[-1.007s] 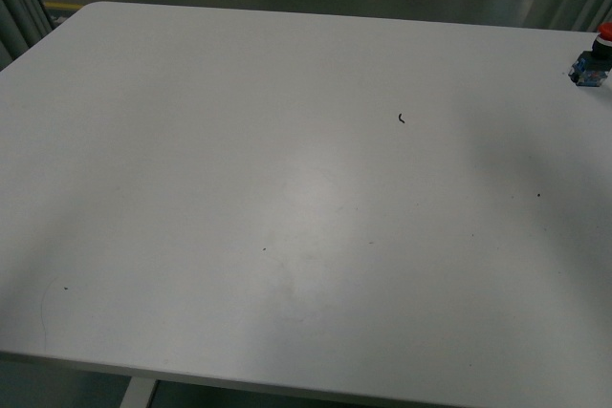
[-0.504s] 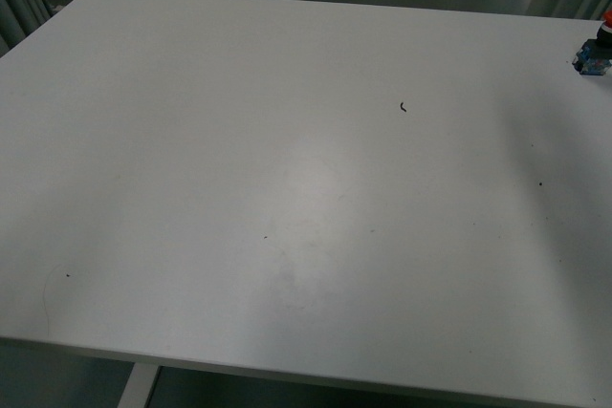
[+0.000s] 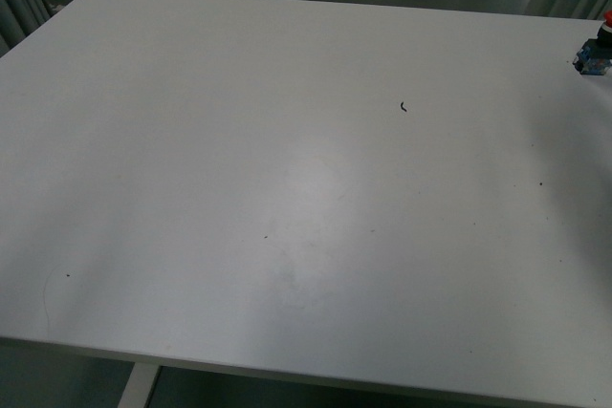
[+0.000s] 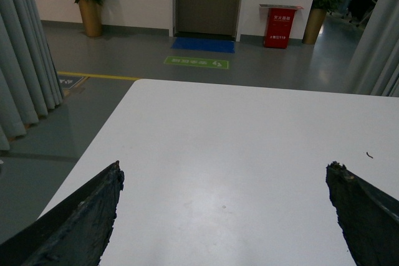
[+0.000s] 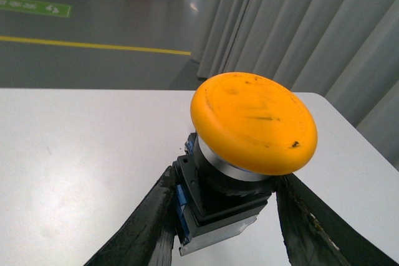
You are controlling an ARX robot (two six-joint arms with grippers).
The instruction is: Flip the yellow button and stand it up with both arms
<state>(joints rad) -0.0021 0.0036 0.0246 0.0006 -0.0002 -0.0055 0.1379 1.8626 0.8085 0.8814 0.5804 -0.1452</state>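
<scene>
Starting with the white table (image 3: 287,188): the front view shows no yellow button on it. The left gripper (image 4: 225,172) hangs wide open and empty. The right gripper (image 5: 227,185) pinches the yellow button (image 5: 252,119) by its block, cap upward, so the flip looks done and standing it is left. A red button (image 3: 595,53) sits at the table's far right edge.

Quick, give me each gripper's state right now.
Left gripper: open, holding nothing.
Right gripper: closed on the block body of the yellow button, cap facing the camera.
</scene>
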